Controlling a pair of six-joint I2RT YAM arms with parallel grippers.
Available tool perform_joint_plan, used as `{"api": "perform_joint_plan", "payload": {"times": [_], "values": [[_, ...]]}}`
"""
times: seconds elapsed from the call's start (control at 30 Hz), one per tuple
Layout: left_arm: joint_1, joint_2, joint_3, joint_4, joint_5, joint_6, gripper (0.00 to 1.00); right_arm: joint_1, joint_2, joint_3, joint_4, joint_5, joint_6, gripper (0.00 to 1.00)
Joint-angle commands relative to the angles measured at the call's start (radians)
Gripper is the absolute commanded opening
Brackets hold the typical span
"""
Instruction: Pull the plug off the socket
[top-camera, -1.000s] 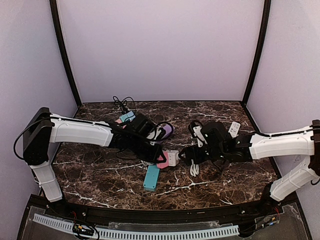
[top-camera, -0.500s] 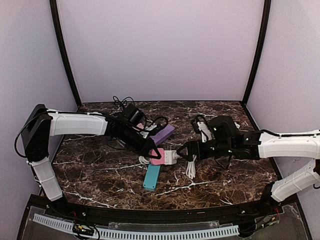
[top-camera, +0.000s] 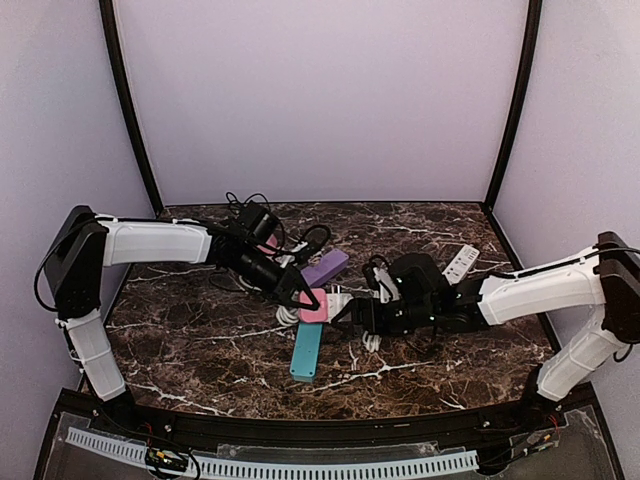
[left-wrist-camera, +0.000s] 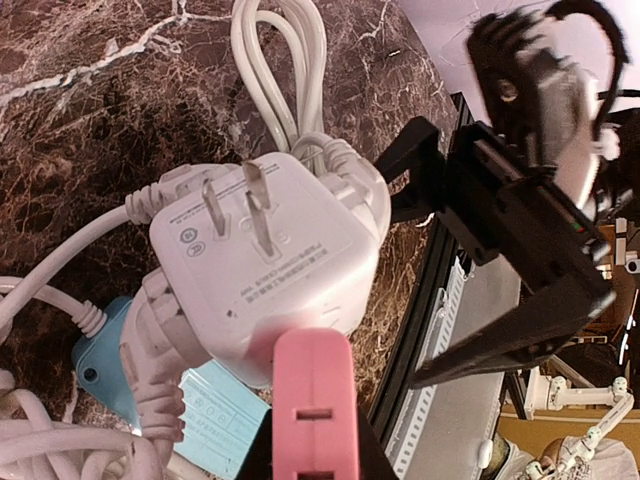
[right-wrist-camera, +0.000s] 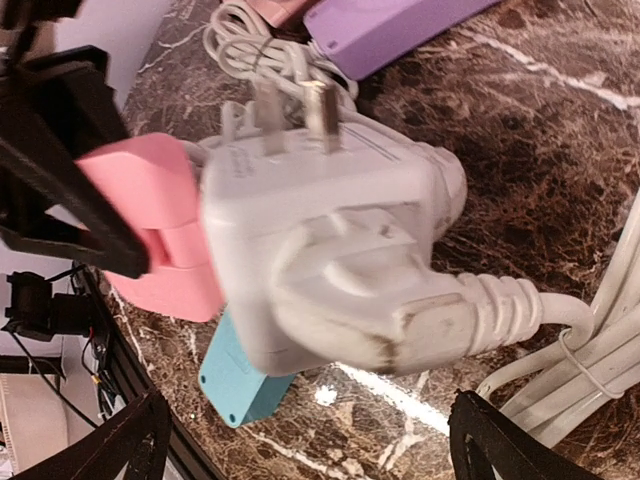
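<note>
A white cube socket (top-camera: 341, 303) has a white plug (right-wrist-camera: 400, 300) pushed into one face and a pink plug block (top-camera: 315, 306) on the opposite side. My left gripper (top-camera: 303, 298) is shut on the pink block (left-wrist-camera: 310, 400). In the left wrist view the cube (left-wrist-camera: 270, 260) shows three bare prongs. My right gripper (top-camera: 362, 316) is open. Its fingers (right-wrist-camera: 120, 445) stand wide apart on either side of the white plug and do not touch it. The plug's white cable (right-wrist-camera: 600, 340) runs off to the right.
A teal power strip (top-camera: 305, 350) lies just below the cube. A purple strip (top-camera: 325, 268) lies behind it and a white strip (top-camera: 460, 262) at the right back. White cable loops (top-camera: 375, 340) lie under my right gripper, and black cables (top-camera: 245, 208) at the back wall.
My right gripper has moved left, up to the white plug on the cube. My left gripper has drawn back slightly, up and left, with the pink block and cube.
</note>
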Motion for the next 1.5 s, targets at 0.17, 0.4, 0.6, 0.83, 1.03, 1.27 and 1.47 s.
{"api": "perform_joint_plan", "payload": {"times": [0.17,0.4,0.6,0.83,1.03,1.27,1.47], "values": [[0.015,-0.040,-0.008,0.091,0.128,0.038,0.01,-0.010,0.104,0.025,0.146,0.004,0.052,0.93],[0.015,-0.042,-0.014,0.091,0.124,0.038,0.01,-0.012,0.129,-0.005,0.252,0.057,0.036,0.86],[0.015,-0.042,-0.011,0.084,0.123,0.044,0.01,-0.013,0.145,0.022,0.233,0.088,-0.014,0.82],[0.015,-0.041,-0.005,0.069,0.126,0.056,0.01,-0.027,0.156,-0.012,0.285,0.070,-0.008,0.75],[0.015,-0.039,-0.002,0.064,0.135,0.061,0.01,-0.034,0.156,-0.023,0.322,0.051,-0.021,0.67],[0.016,-0.036,0.001,0.057,0.144,0.065,0.01,-0.035,0.161,-0.032,0.336,0.050,-0.039,0.61],[0.015,-0.029,0.017,0.027,0.139,0.083,0.01,-0.035,0.162,-0.036,0.362,0.046,-0.054,0.49]]}}
